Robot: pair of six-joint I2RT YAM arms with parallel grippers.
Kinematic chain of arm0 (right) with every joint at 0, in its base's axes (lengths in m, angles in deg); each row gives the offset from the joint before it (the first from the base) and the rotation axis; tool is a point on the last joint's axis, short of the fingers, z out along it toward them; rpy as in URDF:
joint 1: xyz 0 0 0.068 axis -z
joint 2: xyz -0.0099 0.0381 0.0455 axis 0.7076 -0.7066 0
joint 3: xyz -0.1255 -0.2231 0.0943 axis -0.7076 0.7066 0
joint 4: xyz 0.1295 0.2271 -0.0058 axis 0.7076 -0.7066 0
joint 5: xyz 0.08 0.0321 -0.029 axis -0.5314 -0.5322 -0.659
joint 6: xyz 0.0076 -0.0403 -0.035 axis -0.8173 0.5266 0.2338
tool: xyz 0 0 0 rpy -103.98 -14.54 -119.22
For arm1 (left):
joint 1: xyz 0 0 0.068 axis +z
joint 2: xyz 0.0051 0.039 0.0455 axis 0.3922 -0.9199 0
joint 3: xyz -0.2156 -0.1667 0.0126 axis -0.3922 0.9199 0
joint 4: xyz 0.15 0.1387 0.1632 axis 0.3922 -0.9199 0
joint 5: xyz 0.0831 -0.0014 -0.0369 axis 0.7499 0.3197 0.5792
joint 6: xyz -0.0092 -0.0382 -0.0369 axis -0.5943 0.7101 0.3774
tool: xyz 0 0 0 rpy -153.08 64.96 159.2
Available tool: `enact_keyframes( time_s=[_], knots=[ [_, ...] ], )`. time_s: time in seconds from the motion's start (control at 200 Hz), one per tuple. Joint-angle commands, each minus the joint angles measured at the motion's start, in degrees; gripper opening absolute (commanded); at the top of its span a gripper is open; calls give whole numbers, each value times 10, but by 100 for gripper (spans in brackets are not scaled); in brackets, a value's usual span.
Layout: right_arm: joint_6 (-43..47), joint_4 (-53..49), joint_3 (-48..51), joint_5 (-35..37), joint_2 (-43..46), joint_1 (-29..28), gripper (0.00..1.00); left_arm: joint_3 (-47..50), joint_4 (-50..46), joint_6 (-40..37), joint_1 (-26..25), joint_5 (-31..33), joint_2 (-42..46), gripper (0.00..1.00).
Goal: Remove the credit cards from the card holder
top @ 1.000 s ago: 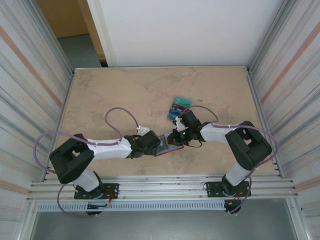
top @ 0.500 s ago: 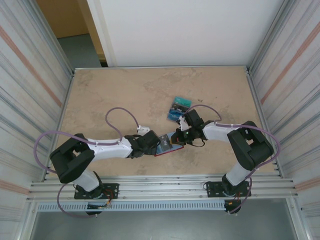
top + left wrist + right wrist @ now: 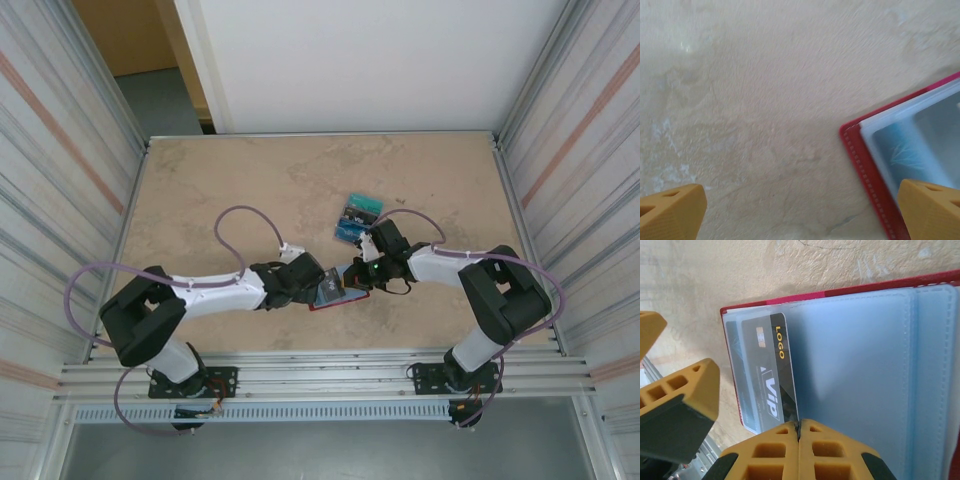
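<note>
The beige table [image 3: 220, 190] holds the red card holder [image 3: 855, 365], open, pockets grey-blue.

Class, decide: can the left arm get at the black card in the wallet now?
Probably yes: the left gripper hangs open beside the black card at one end of the wallet, though the shut right gripper crowds that card's corner.

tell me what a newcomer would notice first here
The open red card holder lies at the front middle of the table, where the right gripper, shut, and the left gripper, wide open, meet over it. The right wrist view shows a dark VIP card in its end pocket, right at that gripper's closed tip. Behind, loose blue and teal cards lie together.
</note>
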Motion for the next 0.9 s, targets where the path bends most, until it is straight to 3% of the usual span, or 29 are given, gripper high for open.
enact_keyframes(
  time_s=[0.0, 0.752, 0.897],
  knots=[
    [-3, -2, 8, 6, 13, 2, 3, -26, -11, -27, -9, 18, 10, 99],
    [-11, 4, 15, 4, 18, 3, 3, -53, -4, -25, -11, -16, -93, 99],
    [-11, 11, 20, -2, 18, 7, 10, -43, -13, -18, -11, -16, -91, 99]
  ],
)
